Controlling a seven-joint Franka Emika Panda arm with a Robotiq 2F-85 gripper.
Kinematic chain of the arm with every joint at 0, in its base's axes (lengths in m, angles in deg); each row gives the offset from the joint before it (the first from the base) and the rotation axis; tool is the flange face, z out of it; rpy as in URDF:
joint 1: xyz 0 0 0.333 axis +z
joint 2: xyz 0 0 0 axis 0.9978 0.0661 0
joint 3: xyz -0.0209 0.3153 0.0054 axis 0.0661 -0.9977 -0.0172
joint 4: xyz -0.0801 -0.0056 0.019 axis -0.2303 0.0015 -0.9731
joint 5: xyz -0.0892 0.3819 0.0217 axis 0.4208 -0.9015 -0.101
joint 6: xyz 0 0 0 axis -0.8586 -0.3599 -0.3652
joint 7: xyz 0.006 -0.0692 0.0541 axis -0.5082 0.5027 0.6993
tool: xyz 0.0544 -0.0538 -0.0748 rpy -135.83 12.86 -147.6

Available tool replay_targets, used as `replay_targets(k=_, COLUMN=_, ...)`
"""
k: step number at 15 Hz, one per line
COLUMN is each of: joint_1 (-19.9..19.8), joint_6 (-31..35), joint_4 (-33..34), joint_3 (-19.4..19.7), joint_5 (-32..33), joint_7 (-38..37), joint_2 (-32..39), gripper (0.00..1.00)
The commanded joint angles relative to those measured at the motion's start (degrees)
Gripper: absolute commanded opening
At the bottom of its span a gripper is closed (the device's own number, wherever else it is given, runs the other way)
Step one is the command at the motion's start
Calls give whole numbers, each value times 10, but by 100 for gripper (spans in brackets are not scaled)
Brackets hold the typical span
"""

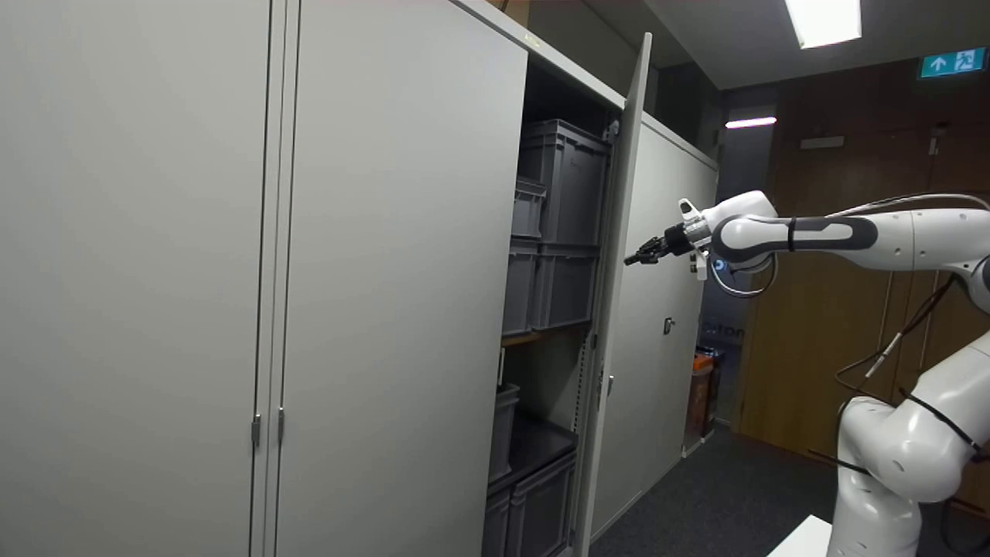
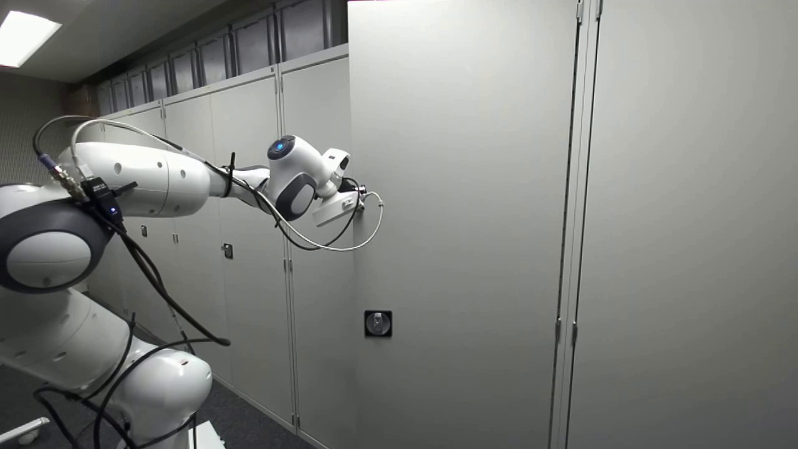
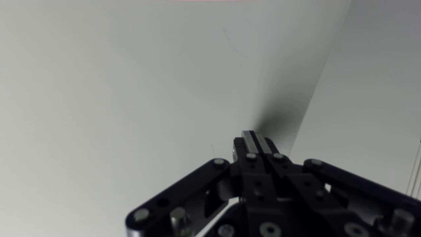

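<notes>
My gripper (image 3: 252,131) is shut with nothing between its fingers; the pale pads (image 3: 250,142) lie side by side along a thin dark line. It is nearest to the outer face of a light grey cabinet door (image 3: 148,82), where a dark shadow falls beside the fingertips. I cannot tell whether they touch it. In an exterior view the black gripper (image 1: 639,258) points at the door (image 1: 619,309), which stands open and is seen almost edge-on. From another side the door (image 2: 461,187) shows its broad face, with a round lock handle (image 2: 378,323) low near the free edge; there the fingers are hidden.
Inside the open cabinet, several grey crates (image 1: 572,186) are stacked on shelves. Closed cabinet doors (image 1: 402,271) stand on both sides. Beyond the door's edge in the wrist view is another grey panel (image 3: 368,108). Loose cables (image 2: 349,246) hang about the wrist. Bins (image 1: 700,387) stand farther back.
</notes>
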Motion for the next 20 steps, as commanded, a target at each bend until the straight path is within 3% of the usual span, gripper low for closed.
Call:
replay_targets(k=1, joint_1=29, joint_6=22, joint_4=28, joint_3=17, joint_5=-34, joint_7=43, joint_2=27, gripper=0)
replay_targets(k=12, joint_1=63, joint_6=20, joint_4=89, joint_3=38, joint_5=-112, joint_7=116, joint_2=95, gripper=0)
replay_targets(k=20, joint_1=71, joint_6=13, joint_4=144, joint_3=31, joint_5=-187, joint_7=174, joint_2=155, gripper=0)
